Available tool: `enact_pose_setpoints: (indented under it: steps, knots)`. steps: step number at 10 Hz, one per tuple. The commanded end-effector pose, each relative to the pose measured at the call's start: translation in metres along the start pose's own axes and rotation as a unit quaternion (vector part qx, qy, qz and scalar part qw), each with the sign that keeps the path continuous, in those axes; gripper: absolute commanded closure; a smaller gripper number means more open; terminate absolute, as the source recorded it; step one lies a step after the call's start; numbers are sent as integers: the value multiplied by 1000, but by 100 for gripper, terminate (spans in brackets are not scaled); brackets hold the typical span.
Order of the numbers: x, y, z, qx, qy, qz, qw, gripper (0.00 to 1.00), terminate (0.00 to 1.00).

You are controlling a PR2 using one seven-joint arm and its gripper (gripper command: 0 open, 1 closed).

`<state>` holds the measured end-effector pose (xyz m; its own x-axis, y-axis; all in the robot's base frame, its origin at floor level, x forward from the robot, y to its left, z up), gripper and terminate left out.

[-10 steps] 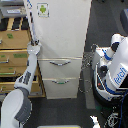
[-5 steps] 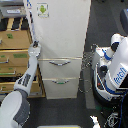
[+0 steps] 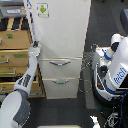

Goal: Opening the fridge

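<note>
Where your gripper [image 3: 34,48] meets the left edge of the fridge [image 3: 62,35], its grasp can't be told; fridge stands centre, between wooden cabinet [image 3: 15,55] and white-and-blue robot [image 3: 114,67].

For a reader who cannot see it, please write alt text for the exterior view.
A white robot arm's end effector reaches the left edge of a tall white fridge, whose large upper door looks shut or barely open. Two lower drawers have curved silver handles; a tan wooden drawer cabinet stands left, a white-and-blue robot body right.
</note>
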<state>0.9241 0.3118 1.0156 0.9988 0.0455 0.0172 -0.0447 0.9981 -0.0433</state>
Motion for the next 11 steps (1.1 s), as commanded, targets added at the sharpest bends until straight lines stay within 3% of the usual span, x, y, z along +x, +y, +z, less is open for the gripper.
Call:
enact_pose_setpoints:
  steps: [1, 6, 9, 10, 11]
  knots:
    - [-117, -58, 29, -29, -6, -166, 986, 100, 0]
    - [-286, -134, 184, -74, -61, -324, 941, 100, 0]
    - [-437, -267, 319, -145, -107, -463, 868, 100, 0]
    - [-475, -305, 353, -183, -93, -494, 845, 100, 0]
    - [-519, -355, 377, -245, -56, -536, 806, 100, 0]
